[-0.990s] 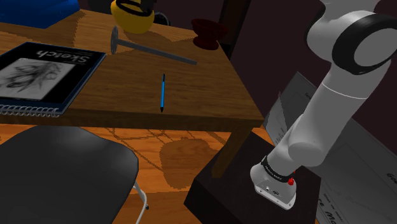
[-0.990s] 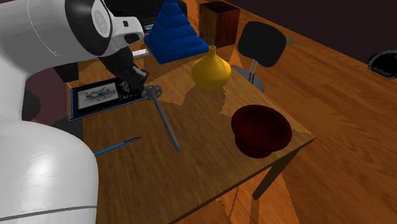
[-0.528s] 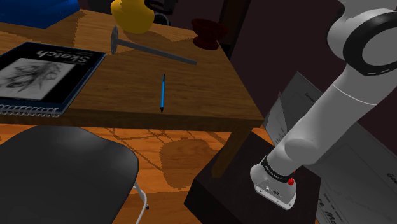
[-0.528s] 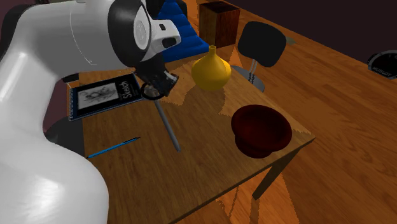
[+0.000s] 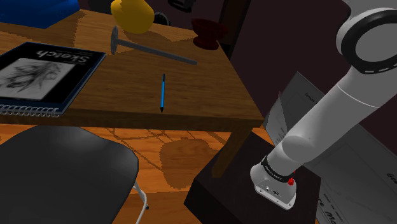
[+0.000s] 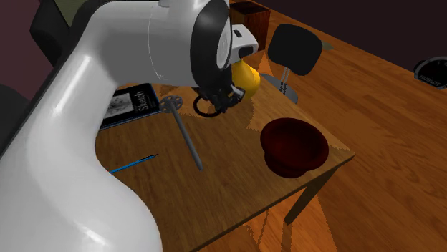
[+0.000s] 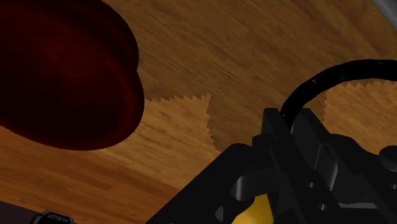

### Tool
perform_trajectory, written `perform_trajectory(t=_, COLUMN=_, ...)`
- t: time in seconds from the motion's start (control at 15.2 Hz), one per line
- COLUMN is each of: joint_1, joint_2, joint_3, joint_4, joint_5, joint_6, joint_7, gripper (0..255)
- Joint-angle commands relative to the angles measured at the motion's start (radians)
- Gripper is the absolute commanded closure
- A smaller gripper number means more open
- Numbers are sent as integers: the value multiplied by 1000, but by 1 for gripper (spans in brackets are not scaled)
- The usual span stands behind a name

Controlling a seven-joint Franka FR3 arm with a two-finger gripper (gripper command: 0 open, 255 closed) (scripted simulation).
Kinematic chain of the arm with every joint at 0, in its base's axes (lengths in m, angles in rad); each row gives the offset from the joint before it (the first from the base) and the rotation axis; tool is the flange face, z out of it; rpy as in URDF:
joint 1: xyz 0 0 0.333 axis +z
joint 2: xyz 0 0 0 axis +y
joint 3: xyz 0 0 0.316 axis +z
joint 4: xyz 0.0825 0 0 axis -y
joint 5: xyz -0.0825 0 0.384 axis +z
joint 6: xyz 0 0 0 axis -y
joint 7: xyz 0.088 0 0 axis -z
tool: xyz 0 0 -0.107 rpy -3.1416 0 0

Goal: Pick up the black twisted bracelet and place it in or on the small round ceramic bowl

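**Q:** Bracelet, where is it?
**A:** The black twisted bracelet (image 7: 331,72) is up off the table (image 6: 229,186). My gripper (image 7: 291,127) is clamped on one strand of it. The rest of the loop arcs out free past the tips.

**Q:** Why pinch the edge and not the whole ring?
**A:** My read is that the band is thin and the ring wide, so nipping one strand is the surest hold. The second exterior view has the loop dangling under my hand, above the wood.

**Q:** Where's the bowl?
**A:** The dark red bowl (image 6: 294,163) stands near the table corner, apart from my hand. It looks empty, though the inside is dark. In the wrist view it sits off to one side of my fingers, so I'm not over it. My hand hangs between the yellow vase (image 6: 248,77) and the bowl.

**Q:** Why hold it that high?
**A:** For clearance, I'd judge. The grey flat-headed pin (image 6: 185,136) lies on the table just beside that spot, and the vase is close behind. The height keeps the hanging loop off both.

**Q:** Anything else around?
**A:** The blue pen (image 6: 133,165) and the sketchbook (image 6: 136,107) are on the table, well apart from the bowl and off the route.

**Q:** What stage is this?
**A:** The pick is done and the place is not yet done. Next the hand needs to be over the rim before it opens. The risk is that the loop catches the rim or lands half out.
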Motion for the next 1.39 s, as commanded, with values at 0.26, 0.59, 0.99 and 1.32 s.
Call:
perform_trajectory(t=0.26, joint_1=-74, joint_2=4, joint_3=-82, joint_4=-3, joint_5=41, joint_6=11, joint_7=-155, gripper=255)
perform_trajectory(t=0.59, joint_1=-130, joint_2=48, joint_3=-141, joint_4=51, joint_5=65, joint_6=-1, joint_7=-269, gripper=255)
perform_trajectory(t=0.99, joint_1=-199, joint_2=143, joint_3=-201, joint_4=177, joint_5=90, joint_6=-37, joint_7=-396, gripper=255)
perform_trajectory(t=1.32, joint_1=-221, joint_2=135, joint_3=-215, joint_4=109, joint_5=103, joint_6=21, joint_7=-435, gripper=255)
